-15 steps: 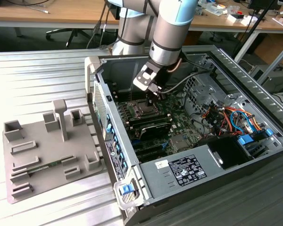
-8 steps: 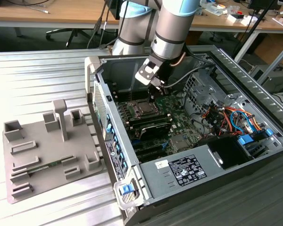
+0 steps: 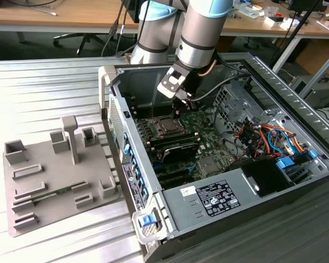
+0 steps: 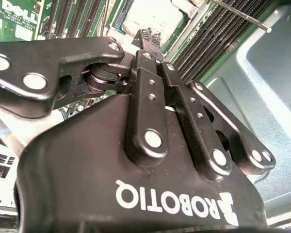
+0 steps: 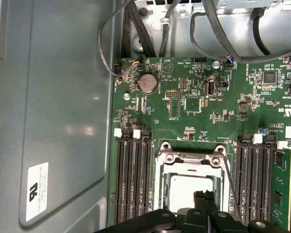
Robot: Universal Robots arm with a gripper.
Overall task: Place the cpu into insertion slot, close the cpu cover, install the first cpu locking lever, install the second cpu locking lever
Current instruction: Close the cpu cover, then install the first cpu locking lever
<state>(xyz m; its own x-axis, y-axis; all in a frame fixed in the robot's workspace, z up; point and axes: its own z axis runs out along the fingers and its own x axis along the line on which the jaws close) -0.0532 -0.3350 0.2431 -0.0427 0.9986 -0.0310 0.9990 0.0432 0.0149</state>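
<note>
- Exterior view, starting at its left: a grey fixture plate (image 3: 55,175) lies on the ribbed worktop (image 3: 44,82), well apart from the hand and outside the computer case (image 3: 116,118).
- Further right, inside the case: the insertion slot (image 3: 155,130) sits on the green board, just below the hand (image 3: 179,111), which the arm brings down from above.
- First wrist view: the cpu (image 5: 191,189) lies in the slot, and its silvery top shows through the cut-out of the cpu cover (image 5: 191,159). The cover lies flat around it. The hand (image 5: 203,196) is over the cpu's near edge; I cannot tell whether it touches.
- Second wrist view: the fingers (image 4: 145,97) are pressed together with no gap and nothing gripped between them.
- To one side of the hand, a thin wire locking lever (image 5: 229,179) runs along the cover's edge. Beyond the hand, a bare metal rod (image 4: 240,16) slants over the memory slots (image 4: 208,34). It is probably a lever. I cannot tell whether either is latched.
- Judgement: the cpu is seated and the cover is down, so the step in hand looks like lever work.
- To do it well, use the closed fingertips as a single pusher. Bear on the wire and not on the cpu top. Press slowly and evenly, and keep off the memory slots.
</note>
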